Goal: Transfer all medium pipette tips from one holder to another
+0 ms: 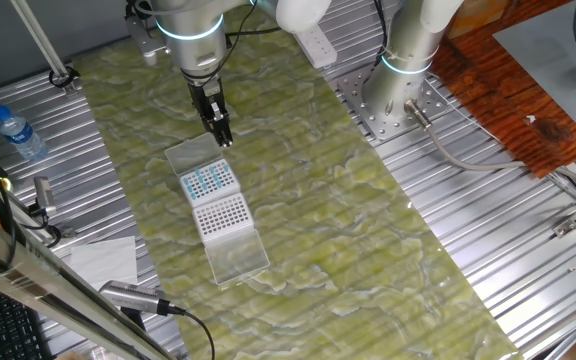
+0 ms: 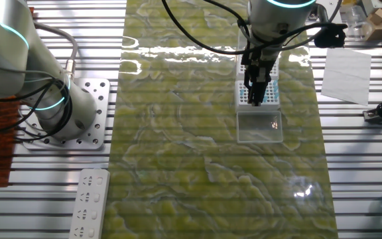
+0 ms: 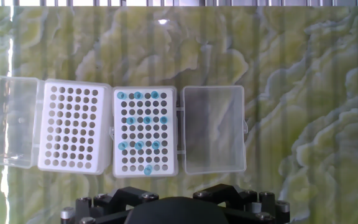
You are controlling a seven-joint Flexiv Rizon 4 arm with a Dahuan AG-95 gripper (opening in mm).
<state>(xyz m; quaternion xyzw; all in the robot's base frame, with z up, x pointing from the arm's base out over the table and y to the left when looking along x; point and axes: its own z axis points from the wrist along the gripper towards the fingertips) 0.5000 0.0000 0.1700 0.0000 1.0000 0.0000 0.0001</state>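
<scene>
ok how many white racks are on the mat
2, side by side in the hand view. The left rack shows only bare holes; the right rack holds scattered medium pipette tips. No third seems hidden.

— What have you got on the overhead feed?

— My claw (image 1: 224, 139) hangs above the rack with the medium pipette tips (image 1: 208, 180), just behind it. The jaws stand open, but I can't tell how wide.

— And the other rack?

— The white rack (image 1: 221, 215) sits touching it on the near side, showing dark holes. Clear lids (image 1: 239, 256) lie open at both ends. A water bottle (image 1: 18, 131) stands well off the counter (image 1: 368, 260) mat.
</scene>
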